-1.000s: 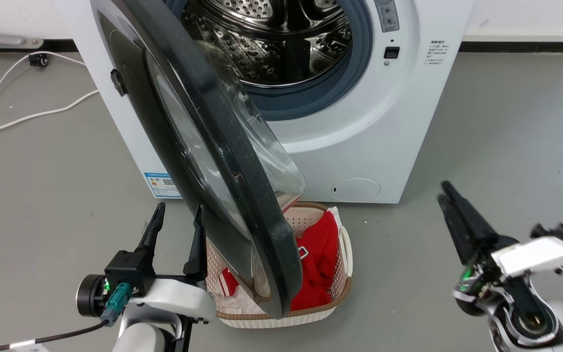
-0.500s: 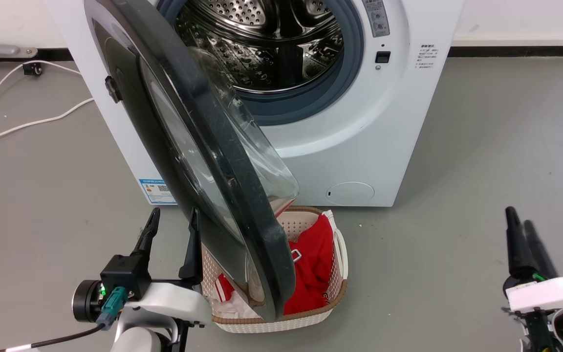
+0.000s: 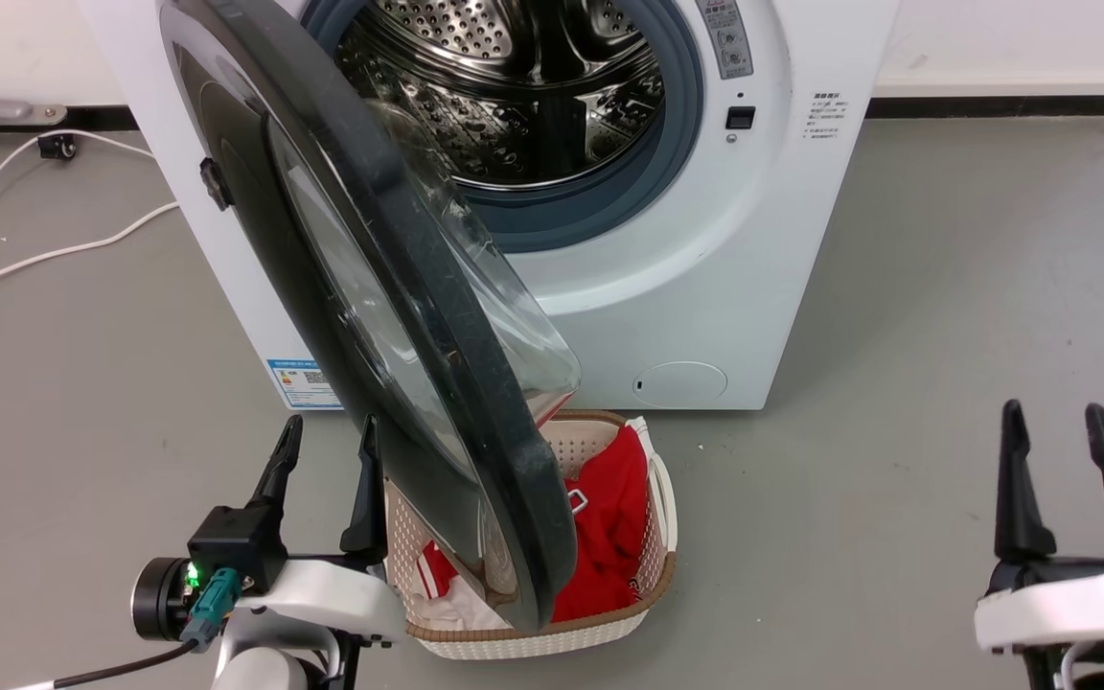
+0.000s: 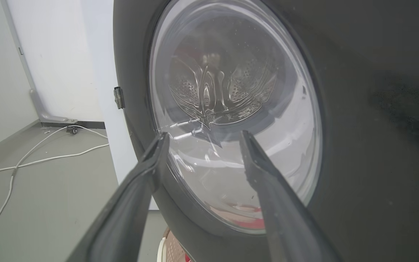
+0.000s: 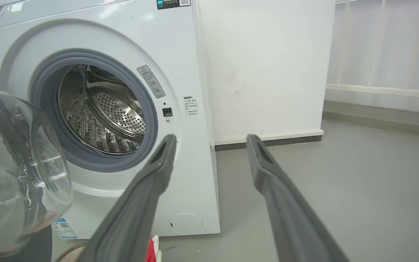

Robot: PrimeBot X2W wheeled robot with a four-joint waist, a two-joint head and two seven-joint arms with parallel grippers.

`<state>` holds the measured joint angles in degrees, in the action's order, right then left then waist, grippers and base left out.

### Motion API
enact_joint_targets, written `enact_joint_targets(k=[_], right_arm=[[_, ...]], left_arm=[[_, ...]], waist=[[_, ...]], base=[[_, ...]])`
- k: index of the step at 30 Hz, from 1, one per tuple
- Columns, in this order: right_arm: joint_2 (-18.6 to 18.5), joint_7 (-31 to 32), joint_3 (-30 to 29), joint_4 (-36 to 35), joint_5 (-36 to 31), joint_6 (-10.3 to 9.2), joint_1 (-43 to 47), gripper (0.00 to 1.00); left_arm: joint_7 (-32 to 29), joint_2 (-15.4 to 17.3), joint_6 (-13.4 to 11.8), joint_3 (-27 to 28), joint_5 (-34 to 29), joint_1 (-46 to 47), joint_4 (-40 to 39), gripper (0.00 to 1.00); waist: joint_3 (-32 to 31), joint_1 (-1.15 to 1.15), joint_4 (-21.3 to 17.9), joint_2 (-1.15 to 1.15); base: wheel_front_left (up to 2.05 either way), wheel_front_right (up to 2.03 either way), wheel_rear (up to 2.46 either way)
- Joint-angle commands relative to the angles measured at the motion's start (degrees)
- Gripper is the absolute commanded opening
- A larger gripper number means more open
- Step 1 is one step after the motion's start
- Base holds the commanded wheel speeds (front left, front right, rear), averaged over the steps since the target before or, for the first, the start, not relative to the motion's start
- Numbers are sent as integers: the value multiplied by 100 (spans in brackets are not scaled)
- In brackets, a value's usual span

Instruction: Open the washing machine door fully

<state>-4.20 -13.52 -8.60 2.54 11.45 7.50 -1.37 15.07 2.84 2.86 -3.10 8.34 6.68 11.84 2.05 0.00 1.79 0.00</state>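
Note:
The washing machine door [image 3: 389, 316] stands swung out from the white washing machine [image 3: 753, 240], hinged at the left, its glass bowl facing the steel drum [image 3: 514, 86]. My left gripper [image 3: 332, 426] is open, low beside the door's outer face. Its right finger [image 3: 367, 479] is very near the black rim; I cannot tell whether it touches. In the left wrist view that gripper [image 4: 203, 136] points at the door [image 4: 358, 145] glass. My right gripper [image 3: 1052, 412] is open and empty at the lower right, well apart from the machine. In the right wrist view it [image 5: 211, 140] faces the washing machine [image 5: 191, 72] front, with the door [image 5: 16, 163] bowl at the left.
A woven laundry basket [image 3: 648, 575] with red clothes sits on the grey floor under the door's lower edge. White cables [image 3: 54, 249] trail across the floor at the left. A white wall runs behind the machine, with open floor [image 3: 945, 335] at the right.
My right gripper has swung to the lower right and turned upright; its fingers, partly open before, now stand wider apart. The camera has shifted slightly. The door and left gripper look unmoved.

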Motion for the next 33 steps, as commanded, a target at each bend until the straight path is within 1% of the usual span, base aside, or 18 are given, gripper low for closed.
enact_joint_targets(k=[1, 5, 8, 16, 32, 33], right_arm=[[61, 75, 37, -246, -334, -2, 212, 100], [127, 223, 196, -650, -822, -2, 483, 100], [139, 313, 356, -797, -943, -2, 650, 100], [141, 393, 561, -873, -750, -2, 864, 100], [143, 404, 535, -800, -601, -2, 800, 100], [143, 402, 537, -793, -590, -2, 796, 100]], left_arm=[[15, 7, 8, 36, -21, -49, 17, 100], [15, 8, 34, 70, -58, -44, 34, 100], [15, 8, 56, 91, -71, -40, 47, 100], [15, 8, 87, 101, -120, -55, 73, 100], [15, 8, 122, 82, -156, -61, 80, 100], [15, 8, 129, 82, -156, -57, 82, 85]], waist=[[-7, 0, -8, 0], [-6, 0, -20, 0], [-11, 0, -33, 0], [-59, 0, -34, 0], [-35, 0, -18, 0], [-34, 0, -19, 0]], base=[[0, 0, 0], [0, 0, 0], [0, 0, 0], [0, 0, 0], [0, 0, 0], [0, 0, 0]])
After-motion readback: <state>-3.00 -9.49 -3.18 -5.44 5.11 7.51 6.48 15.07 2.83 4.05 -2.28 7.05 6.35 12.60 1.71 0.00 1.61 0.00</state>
